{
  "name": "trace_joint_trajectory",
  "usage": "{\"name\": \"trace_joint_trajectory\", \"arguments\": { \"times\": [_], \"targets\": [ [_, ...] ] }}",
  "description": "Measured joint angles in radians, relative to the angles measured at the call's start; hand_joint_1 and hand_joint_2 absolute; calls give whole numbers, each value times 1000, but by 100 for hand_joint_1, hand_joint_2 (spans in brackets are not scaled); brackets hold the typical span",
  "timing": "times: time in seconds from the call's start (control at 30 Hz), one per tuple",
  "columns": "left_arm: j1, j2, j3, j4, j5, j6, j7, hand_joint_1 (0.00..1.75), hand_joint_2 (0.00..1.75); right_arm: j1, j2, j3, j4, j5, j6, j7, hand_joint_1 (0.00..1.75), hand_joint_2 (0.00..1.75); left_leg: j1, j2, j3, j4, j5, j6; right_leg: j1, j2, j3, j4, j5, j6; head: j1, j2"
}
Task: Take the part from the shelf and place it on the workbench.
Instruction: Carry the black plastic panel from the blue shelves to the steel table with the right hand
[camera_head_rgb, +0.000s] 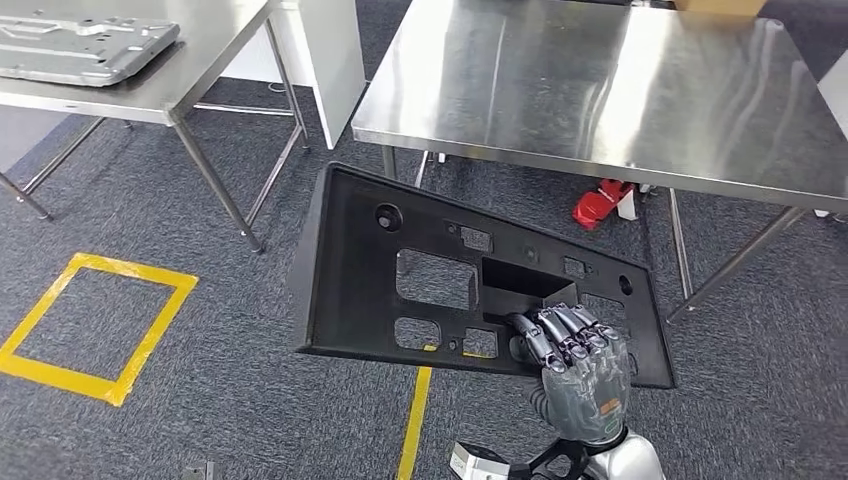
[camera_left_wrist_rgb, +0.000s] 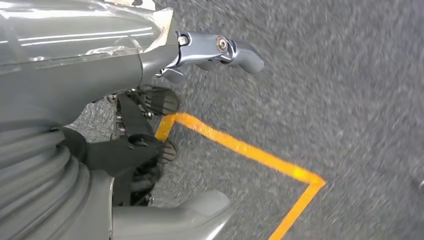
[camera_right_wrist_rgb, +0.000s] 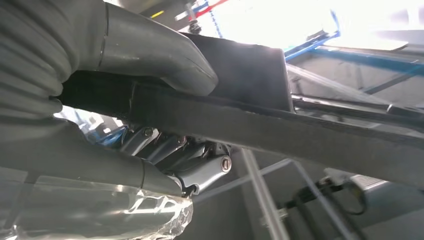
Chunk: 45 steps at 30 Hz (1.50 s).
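The right hand (camera_head_rgb: 580, 365) held the black plastic panel (camera_head_rgb: 440, 270) by its near edge, fingers hooked over the rim beside a rectangular recess, thumb clamped on the other face as the right wrist view showed (camera_right_wrist_rgb: 150, 50). The panel, flat and pierced with several cut-outs, hung in the air above the grey carpet (camera_head_rgb: 200, 400), tilted a little, just short of the steel table (camera_head_rgb: 620, 90) ahead — not touching it. Judging from that, the pick from the shelf was already done and the carry nearly so; what remained was to bring the part over the table top, lower it flat and let go. The left hand (camera_left_wrist_rgb: 215, 50) hung over the carpet near a yellow tape line (camera_left_wrist_rgb: 250, 150), holding nothing, its fingers apart. A second steel table (camera_head_rgb: 130, 70) to the left bore a grey metal plate (camera_head_rgb: 80, 45), and a red object (camera_head_rgb: 600, 200) lay on the floor under the nearer table. No brand, label or writing could be read anywhere on the panel or the tables.
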<state>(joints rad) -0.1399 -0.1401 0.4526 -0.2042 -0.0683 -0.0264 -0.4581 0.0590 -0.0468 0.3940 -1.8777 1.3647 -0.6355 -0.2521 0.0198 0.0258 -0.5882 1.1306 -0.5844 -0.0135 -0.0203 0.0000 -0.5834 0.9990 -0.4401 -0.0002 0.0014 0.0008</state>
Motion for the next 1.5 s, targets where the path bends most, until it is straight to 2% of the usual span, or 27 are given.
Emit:
{"name": "trace_joint_trajectory", "arguments": {
  "times": [0.03,0.07,0.1,0.13,0.17,0.23,0.3,0.37,0.4,0.47,0.5,0.53,0.6,0.63,0.67,0.7,0.73,0.77,0.8,0.87,0.93,0.97,1.0,1.07,1.1,1.17,1.5],
  "targets": [
    [1,0,0,0,-1,0,1,0,175,1,1,0,0,0,0,0,175,175,0,-17,-36,73,-34,-1,1,11,0,0,0,-5,-1,0],
    [2,0,0,1,-2,1,1,0,175,1,1,0,0,0,0,-1,175,175,0,-24,-69,133,-55,-1,3,24,0,1,1,-6,-1,0],
    [2,0,-1,1,-2,1,2,0,175,2,1,0,0,1,0,-2,175,175,0,-26,-88,164,-57,-1,5,38,0,1,1,-7,-1,0],
    [2,0,-1,1,-3,1,3,0,175,2,1,-1,0,0,0,-3,175,175,0,-28,-90,157,-37,1,6,52,1,1,1,-7,-1,0],
    [2,0,-1,1,-4,1,4,0,175,2,1,-1,0,0,0,-5,175,175,0,-32,-71,109,-1,4,6,65,3,2,1,-7,-1,0],
    [1,2,-1,1,-4,1,7,0,175,2,1,-1,0,-2,0,-11,175,175,1,-67,-7,-33,74,13,8,90,6,3,1,-5,-1,0],
    [-1,4,-2,1,-5,2,11,0,175,1,1,-3,0,-5,0,-14,175,175,-1,-91,27,-111,100,20,11,108,0,4,2,1,-1,0],
    [-4,3,-2,0,-6,3,14,0,175,2,1,-7,0,-8,0,-18,175,175,-6,-78,29,-120,102,28,12,125,-10,1,7,13,-1,0],
    [-6,2,-2,0,-6,3,15,0,175,2,1,-10,0,-9,0,-20,175,175,-6,-68,30,-125,106,35,12,120,-15,4,7,19,-1,0],
    [-9,0,-2,0,-7,4,15,0,175,0,2,-16,0,-11,0,-24,175,175,-4,-44,35,-137,114,50,13,74,-43,52,-19,23,2,0],
    [-9,0,-2,1,-7,4,15,0,175,-2,2,-18,0,-14,0,-30,175,175,-4,-33,36,-139,115,55,11,44,-69,106,-45,22,4,0],
    [-9,1,-2,1,-7,5,16,0,175,-3,2,-20,0,-18,0,-38,175,175,-4,-23,35,-140,115,57,10,25,-102,172,-75,21,6,0],
    [-9,1,-2,1,-7,2,17,0,175,-2,4,-24,2,-25,0,-50,175,175,-5,-4,33,-139,114,58,3,14,-150,275,-110,30,7,0],
    [-10,1,-2,1,-7,-2,17,0,175,-2,5,-26,4,-26,0,-52,175,175,-4,3,33,-139,114,56,0,11,-148,278,-107,40,8,0],
    [-10,0,-2,1,-7,-10,16,0,175,-2,6,-29,6,-26,0,-52,175,175,-3,8,34,-138,112,54,-5,8,-123,238,-89,51,8,0],
    [-11,0,-2,1,-7,-21,13,0,175,-2,7,-31,7,-24,0,-52,175,175,-1,11,36,-138,110,50,-10,2,-83,168,-65,62,8,0],
    [-12,0,-2,1,-7,-31,9,0,175,-2,8,-34,8,-22,0,-52,175,175,-1,13,37,-137,107,45,-13,-7,-43,98,-45,67,9,0],
    [-13,0,-2,1,-7,-40,5,0,175,-3,10,-36,9,-19,0,-53,175,175,-3,14,39,-136,102,37,-13,-13,-12,42,-32,66,9,0],
    [-15,1,-2,0,-7,-48,2,0,175,-3,13,-39,10,-16,0,-54,175,175,-5,15,40,-135,96,29,-11,-17,5,12,-28,59,10,0],
    [-17,1,-3,0,-7,-57,-1,0,175,-4,16,-42,11,-11,0,-58,175,175,-6,18,45,-136,85,13,-2,-13,12,3,-34,38,10,0],
    [-19,2,-3,0,-7,-61,-1,0,175,-2,18,-43,11,-9,0,-63,175,175,2,15,50,-124,73,2,-8,-4,24,1,-39,19,7,0],
    [-19,2,-3,0,-7,-63,-1,0,175,-2,19,-44,11,-9,0,-66,175,175,5,7,39,-93,57,-2,-11,0,33,0,-41,9,4,0],
    [-20,3,-3,-1,-7,-64,-1,0,175,-2,20,-45,11,-8,0,-68,175,175,7,-3,13,-38,34,-5,-13,2,43,-1,-44,0,0,0],
    [-18,4,-3,0,-7,-65,-1,0,175,-3,23,-46,12,-8,0,-69,175,175,7,-19,-73,105,-18,-7,-4,6,56,-1,-55,-14,-4,0],
    [-16,4,-3,0,-7,-65,-1,0,175,-2,23,-46,13,-8,0,-70,175,175,7,-22,-113,158,-26,-7,0,10,63,-1,-61,-18,-4,0],
    [-14,4,-3,0,-7,-65,-1,0,175,-2,23,-46,14,-7,0,-70,175,175,7,-23,-155,199,-18,-5,4,17,72,-1,-70,-19,-4,0],
    [-14,4,-3,0,-7,-65,-1,0,175,-2,23,-46,14,-7,0,-70,175,175,7,-24,-159,198,-11,-5,5,18,74,-1,-72,-19,-4,0]
  ]
}}
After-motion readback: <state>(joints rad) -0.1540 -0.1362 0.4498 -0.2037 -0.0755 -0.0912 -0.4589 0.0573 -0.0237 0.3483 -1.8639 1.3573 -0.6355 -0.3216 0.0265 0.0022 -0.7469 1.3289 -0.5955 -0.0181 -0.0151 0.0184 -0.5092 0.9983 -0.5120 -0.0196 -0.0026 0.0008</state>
